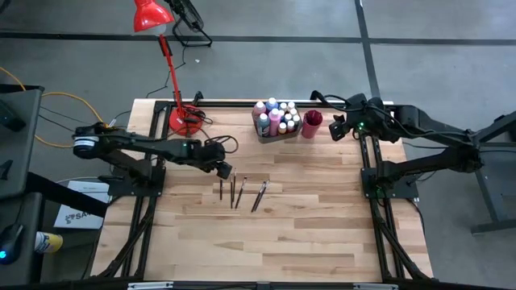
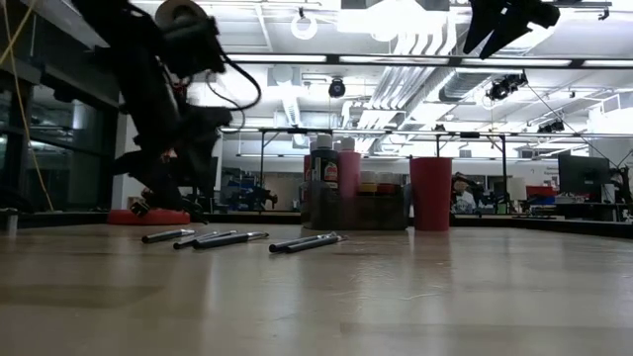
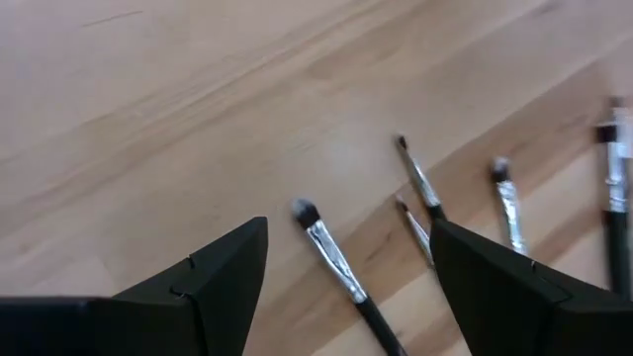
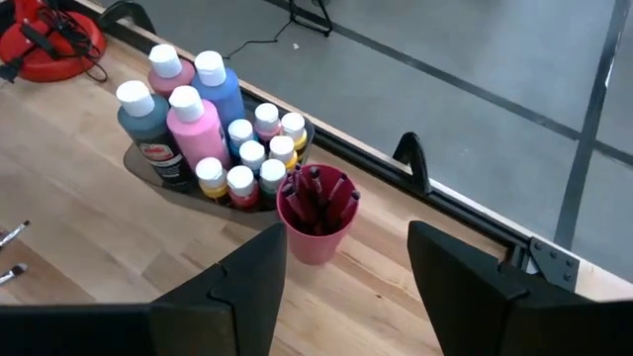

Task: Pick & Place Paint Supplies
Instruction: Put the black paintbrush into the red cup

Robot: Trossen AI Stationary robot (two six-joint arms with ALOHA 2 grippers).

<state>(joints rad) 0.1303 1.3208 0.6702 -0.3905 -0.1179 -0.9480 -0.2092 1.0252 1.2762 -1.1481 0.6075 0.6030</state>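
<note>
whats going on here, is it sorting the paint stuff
Nothing is held at this moment. The left gripper hangs open just above the loose brushes lying mid-table, one brush between its fingers. The right gripper waits open near the far edge beside the red cup, which has dark red sticks in it. The paint bottles stand packed in a tray next to the cup.
</note>
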